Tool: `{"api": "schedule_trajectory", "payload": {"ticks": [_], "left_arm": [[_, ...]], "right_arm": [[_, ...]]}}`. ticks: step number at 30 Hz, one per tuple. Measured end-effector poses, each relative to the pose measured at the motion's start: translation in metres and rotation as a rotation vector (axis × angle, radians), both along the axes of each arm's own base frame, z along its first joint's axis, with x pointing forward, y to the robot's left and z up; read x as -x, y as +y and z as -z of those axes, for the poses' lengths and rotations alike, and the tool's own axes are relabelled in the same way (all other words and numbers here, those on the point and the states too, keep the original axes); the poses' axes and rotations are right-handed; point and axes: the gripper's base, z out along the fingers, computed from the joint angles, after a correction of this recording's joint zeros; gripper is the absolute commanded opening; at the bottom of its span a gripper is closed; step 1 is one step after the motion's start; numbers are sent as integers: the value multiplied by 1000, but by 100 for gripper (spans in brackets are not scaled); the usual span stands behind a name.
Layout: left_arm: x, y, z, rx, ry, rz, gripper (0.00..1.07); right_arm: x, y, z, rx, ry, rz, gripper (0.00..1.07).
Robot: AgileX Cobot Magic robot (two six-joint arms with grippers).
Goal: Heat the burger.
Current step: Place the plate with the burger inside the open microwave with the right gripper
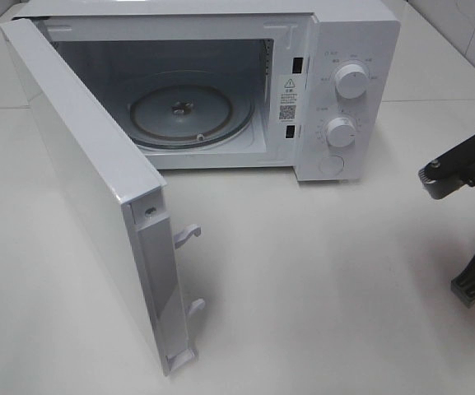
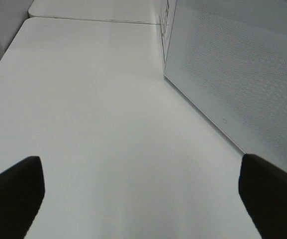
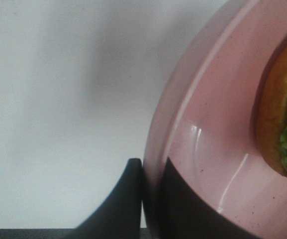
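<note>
The burger (image 3: 277, 109) shows only in the right wrist view, as a brown bun edge with green lettuce, sitting on a pink plate (image 3: 208, 124). My right gripper (image 3: 150, 167) is shut on the plate's rim, one dark finger (image 3: 126, 199) outside it and one inside. In the exterior high view only part of the right arm (image 1: 468, 164) shows at the right edge; the burger and plate are out of that view. My left gripper (image 2: 141, 164) is open and empty above the table, beside the microwave door (image 2: 242, 74).
A white microwave (image 1: 336, 49) stands at the back with its door (image 1: 89, 189) swung wide open toward the front left. Its glass turntable (image 1: 189, 111) holds nothing. The white table (image 1: 319, 288) stretches in front of it.
</note>
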Motion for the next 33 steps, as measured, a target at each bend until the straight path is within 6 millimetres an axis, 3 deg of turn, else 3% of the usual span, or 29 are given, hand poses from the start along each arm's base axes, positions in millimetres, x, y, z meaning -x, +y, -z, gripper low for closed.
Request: {"api": "schedule_trajectory", "payload": {"ticks": [18, 33], "left_arm": [[0, 0, 0, 0, 0, 0, 98], [0, 0, 0, 0, 0, 0, 98]], "right_arm": [[14, 38, 0, 20, 9, -281, 0], [6, 54, 0, 26, 33, -720, 0]]}}
